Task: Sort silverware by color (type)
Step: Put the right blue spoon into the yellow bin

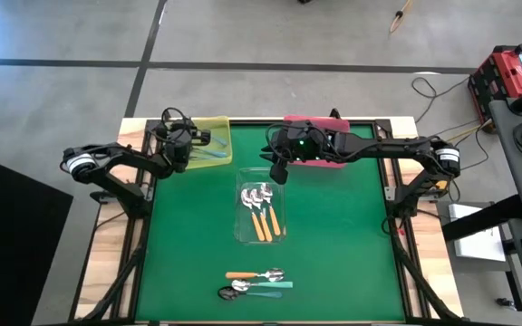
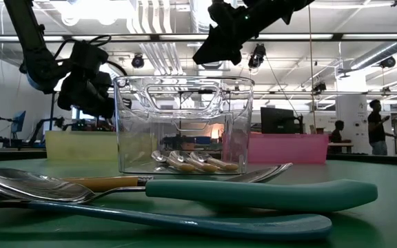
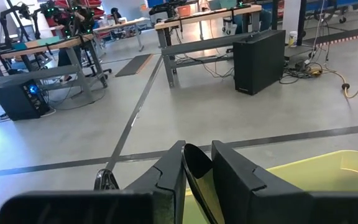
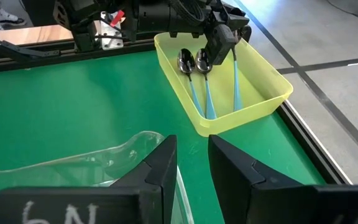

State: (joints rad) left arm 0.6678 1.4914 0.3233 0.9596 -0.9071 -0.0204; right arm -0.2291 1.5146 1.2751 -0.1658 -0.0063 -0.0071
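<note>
My left gripper hangs over the yellow tray at the far left corner, shut on a teal-handled spoon. Two more teal spoons lie flat on that tray's floor. My right gripper is open and holds nothing, hovering above the far end of the clear tray. Three orange-handled spoons lie in the clear tray. Near the table's near edge an orange-handled spoon and two teal ones lie on the green mat. My left gripper pinches the teal spoon at its bowl end; the dark bowl stands between the two fingers. The fingers come in from the side, nearly level. The teal handle hangs below them into the yellow tray; whether its free end touches the floor I cannot tell.
The pink tray sits at the far edge under my right arm. Open green mat lies to the left and right of the clear tray and between it and the near spoons. Cables and equipment stand off the table's right side.
</note>
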